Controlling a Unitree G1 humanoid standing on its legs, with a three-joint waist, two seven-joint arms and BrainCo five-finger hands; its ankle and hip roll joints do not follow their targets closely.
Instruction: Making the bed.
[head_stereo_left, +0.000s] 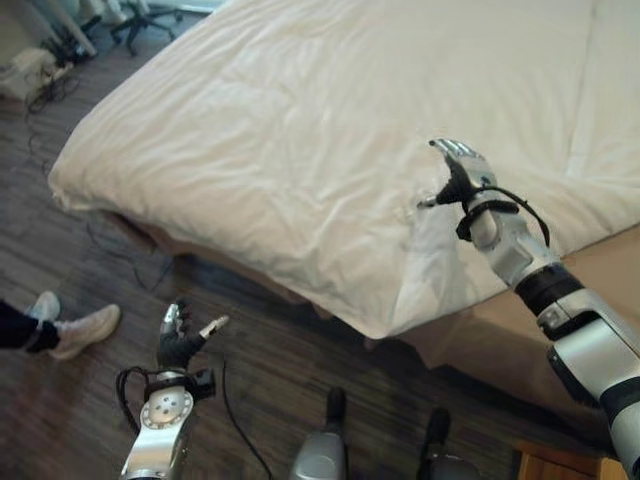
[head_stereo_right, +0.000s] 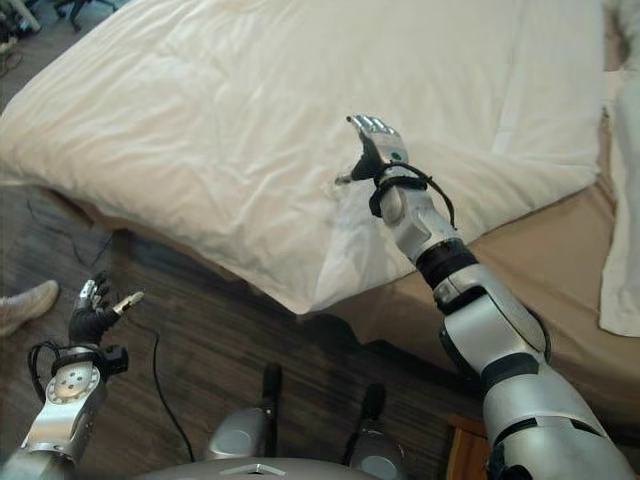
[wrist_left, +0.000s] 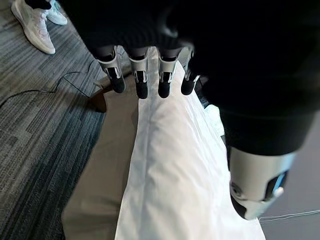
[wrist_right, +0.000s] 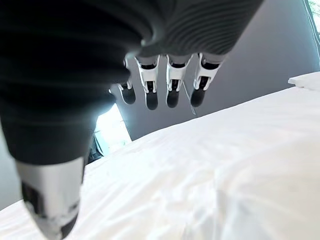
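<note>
At lower left the left hand (head_stereo_left: 180, 340) is held over the dark wood-look floor (head_stereo_left: 90, 270) with fingers loosely spread and empty, while at centre right the right hand (head_stereo_left: 462, 165), fingers relaxed and holding nothing, is raised just above the rumpled white duvet (head_stereo_left: 300, 130) draped across the tan-sheeted bed (head_stereo_right: 545, 270).

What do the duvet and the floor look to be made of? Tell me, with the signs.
Duvet: looks like white woven cloth, matt, probably cotton over a soft filling; it creases finely and lies puffed over the bed's edge. Floor: dark, streaked in narrow bands, matt; it could be low carpet or wood-look planks, the views leave that open.
</note>
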